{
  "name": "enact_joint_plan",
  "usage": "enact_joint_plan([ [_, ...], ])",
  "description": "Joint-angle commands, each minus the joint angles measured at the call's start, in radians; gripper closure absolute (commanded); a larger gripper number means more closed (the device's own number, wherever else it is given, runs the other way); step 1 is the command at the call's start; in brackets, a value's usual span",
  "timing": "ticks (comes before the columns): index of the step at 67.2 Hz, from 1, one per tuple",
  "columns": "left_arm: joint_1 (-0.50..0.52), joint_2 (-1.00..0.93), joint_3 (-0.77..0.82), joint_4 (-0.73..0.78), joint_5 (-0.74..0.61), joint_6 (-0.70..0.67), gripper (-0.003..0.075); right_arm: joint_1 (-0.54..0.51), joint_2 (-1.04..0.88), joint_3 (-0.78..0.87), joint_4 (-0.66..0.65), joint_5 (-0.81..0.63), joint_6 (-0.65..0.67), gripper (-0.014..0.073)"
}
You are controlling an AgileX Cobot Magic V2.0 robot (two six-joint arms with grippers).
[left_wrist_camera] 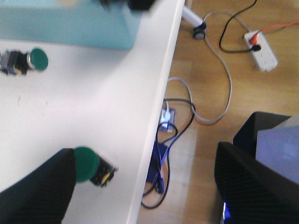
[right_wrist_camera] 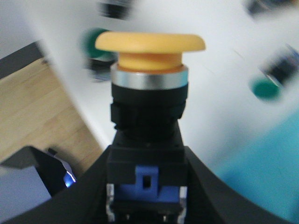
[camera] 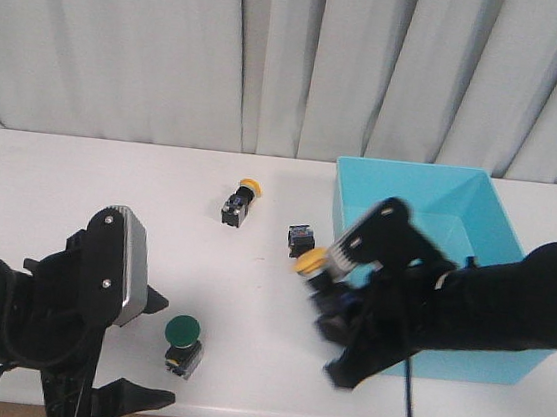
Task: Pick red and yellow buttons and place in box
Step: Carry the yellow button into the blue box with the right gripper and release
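Note:
My right gripper is shut on a yellow button, held above the table just left of the turquoise box. The right wrist view shows its yellow cap and black-and-blue body between my fingers; the scene behind it is blurred. A second yellow button lies on its side at mid-table. No red button shows. My left gripper is open at the table's front edge, with a green-capped switch on the table beyond its fingers. In the left wrist view that switch lies beside one finger.
A small dark switch lies left of the box; the left wrist view shows a green-capped switch near the box wall. The table's front edge drops to a floor with cables and a power strip.

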Motion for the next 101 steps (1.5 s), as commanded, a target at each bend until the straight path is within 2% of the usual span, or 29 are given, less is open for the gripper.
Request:
enact_joint_plan([
  [1, -0.003, -0.016, -0.025, 0.009, -0.040, -0.057, 0.0133, -0.092, -0.007, -0.046, -0.162, 0.009, 0.310, 0.0465],
  [9, -0.003, -0.016, -0.025, 0.009, -0.043, -0.057, 0.0133, -0.181, 0.070, -0.133, -0.343, 0.132, 0.590, 0.0448],
  [18, -0.003, -0.016, -0.025, 0.009, -0.043, -0.057, 0.0133, -0.222, 0.200, -0.283, -0.433, 0.228, 0.712, 0.0425],
  [43, -0.003, -0.016, -0.025, 0.009, -0.043, -0.057, 0.0133, -0.278, 0.572, -0.702, -0.467, 0.416, 0.759, 0.0390],
  [58, -0.003, -0.016, -0.025, 0.009, -0.043, -0.057, 0.0133, -0.276, 0.722, -0.867, -0.466, 0.416, 0.756, 0.0378],
  [75, -0.003, -0.016, -0.025, 0.009, -0.039, -0.057, 0.0133, -0.276, 0.808, -0.927, -0.467, 0.442, 0.705, 0.0360],
  [92, -0.003, -0.016, -0.025, 0.009, -0.039, -0.057, 0.0133, -0.276, 0.811, -0.927, -0.467, 0.449, 0.703, 0.0265],
  [101, -0.003, -0.016, -0.025, 0.009, -0.042, -0.057, 0.0133, -0.278, 0.800, -0.927, -0.472, 0.450, 0.698, 0.0253],
])
